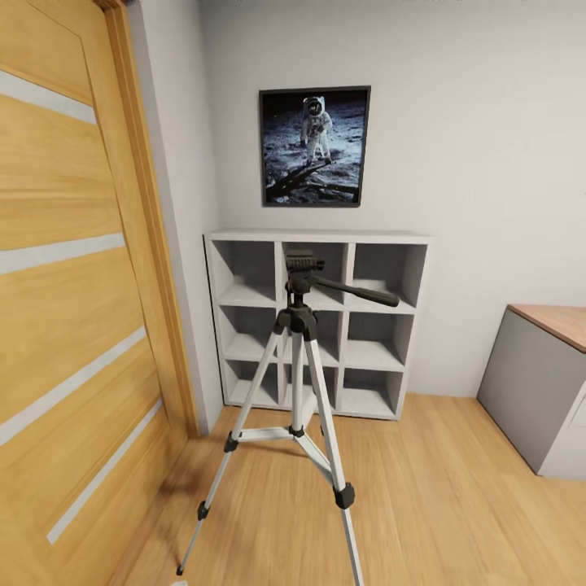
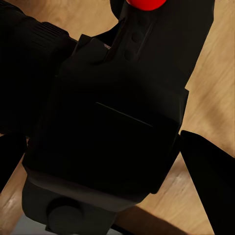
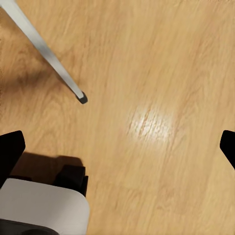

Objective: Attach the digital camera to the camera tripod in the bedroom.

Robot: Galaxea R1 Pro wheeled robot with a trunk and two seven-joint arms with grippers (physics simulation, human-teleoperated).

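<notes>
Digital camera (image 2: 105, 127): we see it close against the left wrist lens, black body, red button (image 2: 145, 4) at its edge, ribbed lens barrel off to one side. The left tool (image 2: 105, 161) has dark fingers (image 2: 208, 171) on either side of the body; we judge it clamped on the camera, held above the wood floor (image 2: 215, 93).

Camera tripod (image 1: 297, 382): standing upright in the middle of the head view, three silver legs splayed on the floor, black head (image 1: 299, 264) at the top, bare. Its pan handle (image 1: 358, 291) runs out to the right. One leg tip (image 3: 82, 98) shows in the right wrist view, near that arm.

Right tool (image 3: 117, 147): fingers wide apart, nothing between them, hanging over bare floor.

Key relation: the tripod head lies ahead of and above the level where the arms hang, since neither arm reaches into the head view. We judge the camera-bearing left arm must rise and go forward to bring the camera base down onto the head plate, long axis of the tripod vertical.

Surroundings: white cube shelving (image 1: 317, 321) behind the tripod against the far wall, astronaut picture (image 1: 314, 146) above it, wooden door (image 1: 73, 309) at left, wood-topped surface (image 1: 553, 313) at right.
</notes>
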